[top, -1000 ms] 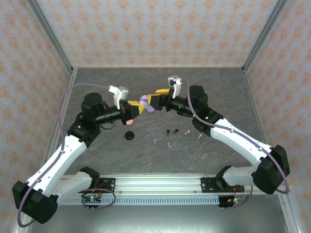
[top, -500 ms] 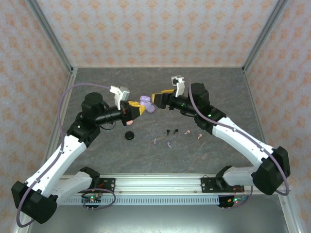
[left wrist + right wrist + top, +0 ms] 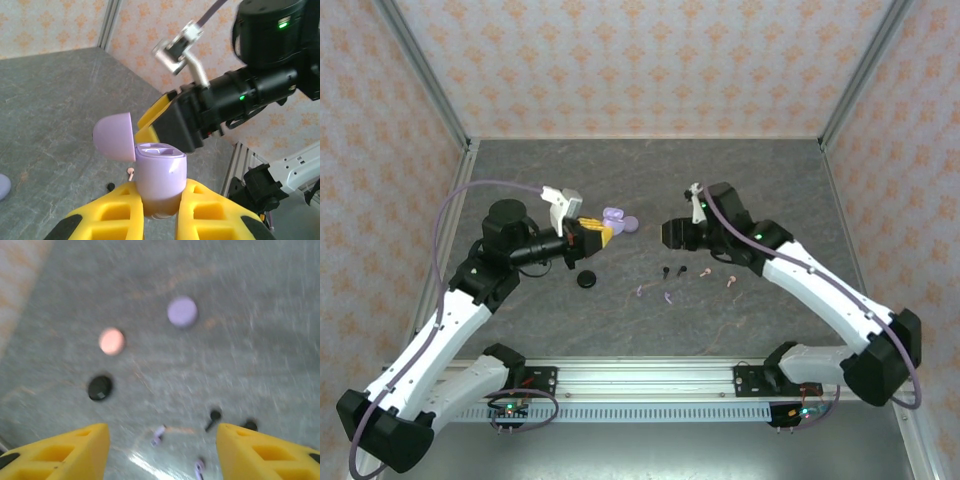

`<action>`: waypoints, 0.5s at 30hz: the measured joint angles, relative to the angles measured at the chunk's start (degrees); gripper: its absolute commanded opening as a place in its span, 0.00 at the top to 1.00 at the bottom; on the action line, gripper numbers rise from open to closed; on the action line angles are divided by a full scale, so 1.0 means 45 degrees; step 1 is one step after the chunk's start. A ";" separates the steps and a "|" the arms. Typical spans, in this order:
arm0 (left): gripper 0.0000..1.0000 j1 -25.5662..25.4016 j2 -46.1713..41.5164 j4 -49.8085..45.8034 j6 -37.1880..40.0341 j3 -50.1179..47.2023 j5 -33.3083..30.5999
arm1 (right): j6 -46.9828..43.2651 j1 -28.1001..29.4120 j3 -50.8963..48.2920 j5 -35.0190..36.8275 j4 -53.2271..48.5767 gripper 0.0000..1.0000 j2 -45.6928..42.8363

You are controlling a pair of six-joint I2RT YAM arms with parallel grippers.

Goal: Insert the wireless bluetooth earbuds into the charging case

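A lilac charging case point(image 3: 159, 172) stands upright with its lid point(image 3: 114, 136) hinged open, and my left gripper point(image 3: 160, 194) is shut on its lower body. From above, the case point(image 3: 612, 216) sits at the left gripper's point(image 3: 598, 232) yellow tips, above the table's middle. My right gripper point(image 3: 672, 236) hangs open to the case's right, apart from it and empty. Its fingers point(image 3: 90, 445) frame the earbuds lying on the table: two lilac point(image 3: 159, 434), two black point(image 3: 214, 417). The top view shows the lilac point(image 3: 668, 297), black point(image 3: 667, 270) and pale pink point(image 3: 705, 272) earbuds in a loose row.
Round pucks rest on the grey table: a black puck point(image 3: 586, 279) in front of the left gripper, and in the right wrist view a lilac puck point(image 3: 182, 311) and a pink puck point(image 3: 112, 341). Patterned walls enclose three sides. A metal rail point(image 3: 640, 380) runs along the near edge.
My right gripper has drawn back from the case, moved right and lower, and now points down over the earbuds. The left gripper keeps hold of the case and has shifted slightly.
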 measured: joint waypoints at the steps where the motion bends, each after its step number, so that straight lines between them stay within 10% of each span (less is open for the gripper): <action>1: 0.99 0.0000 -0.0073 -0.0078 0.0000 -0.0073 -0.0010 | 0.0078 0.0165 0.0000 0.0126 -0.0345 0.42 0.0369; 15: 0.99 0.0000 -0.1491 -0.0962 -0.0010 -0.1039 -0.0486 | 0.0403 0.1996 0.1243 0.0845 -0.2783 0.49 0.5595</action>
